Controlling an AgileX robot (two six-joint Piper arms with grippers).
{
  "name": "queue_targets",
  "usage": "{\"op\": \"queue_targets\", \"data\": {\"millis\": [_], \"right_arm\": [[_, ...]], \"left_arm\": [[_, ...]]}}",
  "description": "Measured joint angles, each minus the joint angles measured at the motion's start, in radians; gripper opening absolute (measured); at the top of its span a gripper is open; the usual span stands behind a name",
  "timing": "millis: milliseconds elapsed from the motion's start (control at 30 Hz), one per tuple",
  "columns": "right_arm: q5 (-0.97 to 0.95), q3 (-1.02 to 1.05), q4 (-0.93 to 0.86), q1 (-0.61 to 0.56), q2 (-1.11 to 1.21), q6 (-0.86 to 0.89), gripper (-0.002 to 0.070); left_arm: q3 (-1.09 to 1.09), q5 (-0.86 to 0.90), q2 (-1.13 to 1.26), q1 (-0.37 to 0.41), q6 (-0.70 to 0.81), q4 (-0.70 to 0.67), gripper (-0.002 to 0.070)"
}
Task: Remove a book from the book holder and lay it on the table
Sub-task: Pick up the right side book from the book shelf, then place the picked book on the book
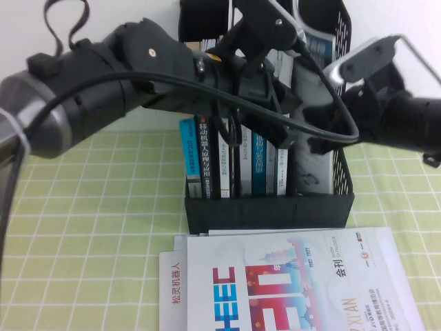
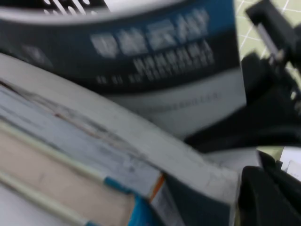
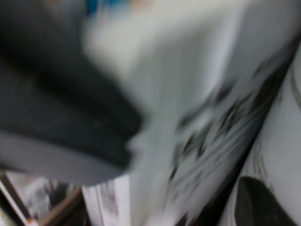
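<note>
The black book holder (image 1: 269, 210) stands mid-table on the green checked table (image 1: 83, 227), and both arms reach down into it. My left gripper (image 1: 275, 121) sits among the upright books (image 1: 207, 158), pressed close to their page edges (image 2: 94, 141) and a blue-and-black cover (image 2: 155, 52). My right gripper (image 1: 313, 141) comes in from the right side of the holder, partly hidden behind the left arm and its cable. A blurred white cover with big black lettering, apparently the book (image 3: 211, 132), fills the right wrist view right against that gripper.
A white magazine with red-blue "HEEC 30" lettering (image 1: 289, 283) lies flat in front of the holder, over a booklet with a red Chinese title (image 1: 172, 293). The holder's tall grid side (image 1: 341, 172) stands at the right. Green cloth extends to the left and right.
</note>
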Motion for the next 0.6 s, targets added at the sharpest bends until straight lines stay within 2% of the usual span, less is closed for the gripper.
{"op": "queue_targets", "data": {"millis": [167, 333, 467, 600], "right_arm": [[-0.017, 0.0, 0.0, -0.019, -0.146, 0.043, 0.0025], [0.019, 0.0, 0.0, -0.044, -0.35, 0.051, 0.0025], [0.098, 0.0, -0.002, -0.045, -0.514, 0.063, 0.0025], [0.294, -0.003, -0.021, -0.045, -0.669, 0.094, 0.0025]], "left_arm": [[0.0, 0.019, -0.099, 0.008, -0.145, 0.105, -0.0003], [0.0, 0.072, -0.236, 0.046, -0.219, 0.118, -0.0003], [0.0, 0.146, -0.358, 0.114, -0.318, 0.122, -0.0003], [-0.002, 0.268, -0.467, 0.217, -0.418, 0.124, -0.0003]]}}
